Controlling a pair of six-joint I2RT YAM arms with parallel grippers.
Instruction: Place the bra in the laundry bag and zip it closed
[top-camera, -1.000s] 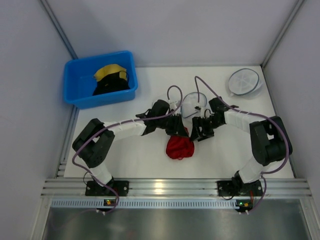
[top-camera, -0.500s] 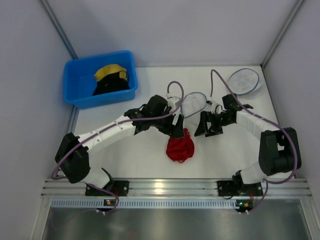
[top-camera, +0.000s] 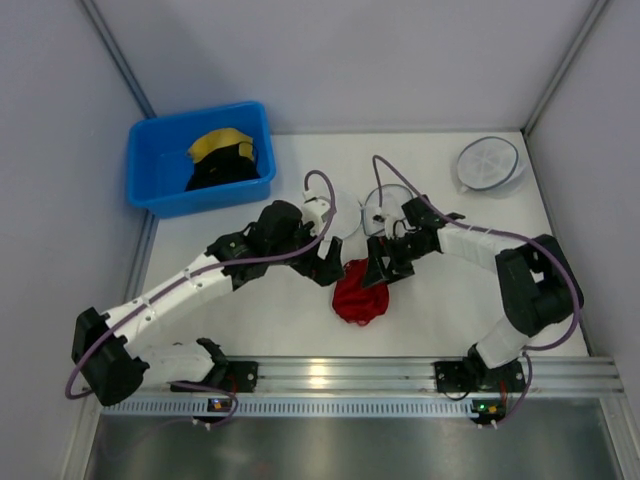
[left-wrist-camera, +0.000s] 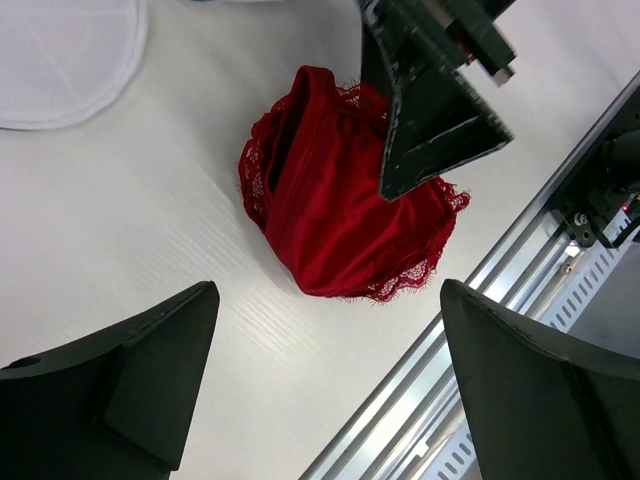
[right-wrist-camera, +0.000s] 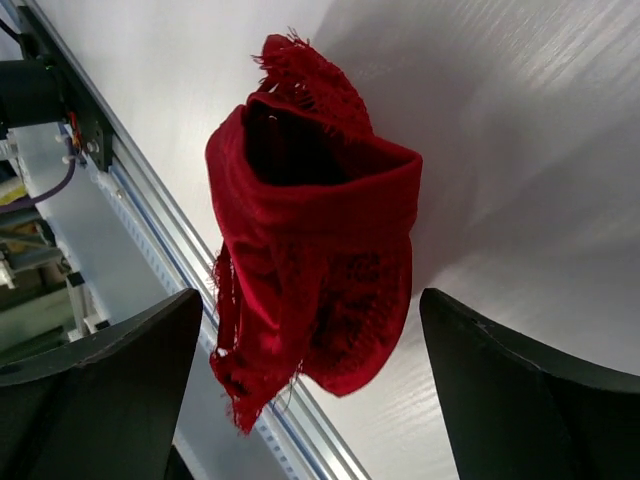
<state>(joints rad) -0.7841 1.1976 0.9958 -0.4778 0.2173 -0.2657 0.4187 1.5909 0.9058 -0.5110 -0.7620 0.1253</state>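
Left pincer (top-camera: 328, 268) and right pincer (top-camera: 382, 268) both wide, empty, flanking the bra (top-camera: 360, 297) heaped on the tabletop (top-camera: 470, 310), likely lining up a grab for it.

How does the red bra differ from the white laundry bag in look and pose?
The bra is red lace; the laundry bag is white mesh with a pale rim. The bra lies bunched in a heap; the laundry bag lies spread open. The bra is closer to the near edge of the table than the laundry bag. Both rest on it, unheld.
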